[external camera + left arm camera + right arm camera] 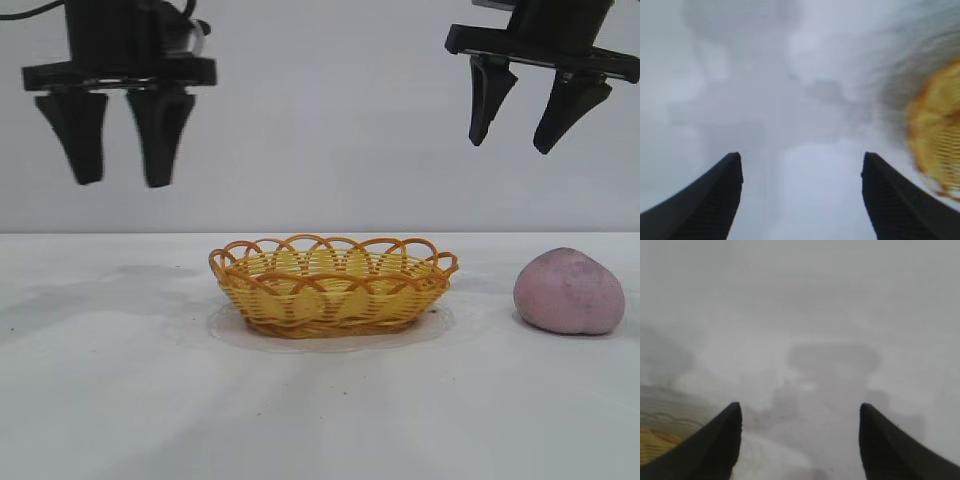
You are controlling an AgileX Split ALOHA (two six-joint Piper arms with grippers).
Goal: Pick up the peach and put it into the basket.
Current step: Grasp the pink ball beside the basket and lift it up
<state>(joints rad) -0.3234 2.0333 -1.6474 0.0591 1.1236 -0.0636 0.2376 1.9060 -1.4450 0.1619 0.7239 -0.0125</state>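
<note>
The peach [569, 292], a matte pinkish-mauve rounded fruit, lies on the white table at the right. The basket [333, 285], yellow wicker with an orange-brown looped rim, stands at the table's middle and is empty; it also shows in the left wrist view [940, 140] and at the edge of the right wrist view [655, 445]. My right gripper [512, 148] hangs open high above the table, above and slightly left of the peach. My left gripper [122, 184] hangs open high at the left, away from the basket. The peach is out of both wrist views.
The white table [150, 400] runs to a pale wall behind. No other objects stand on it.
</note>
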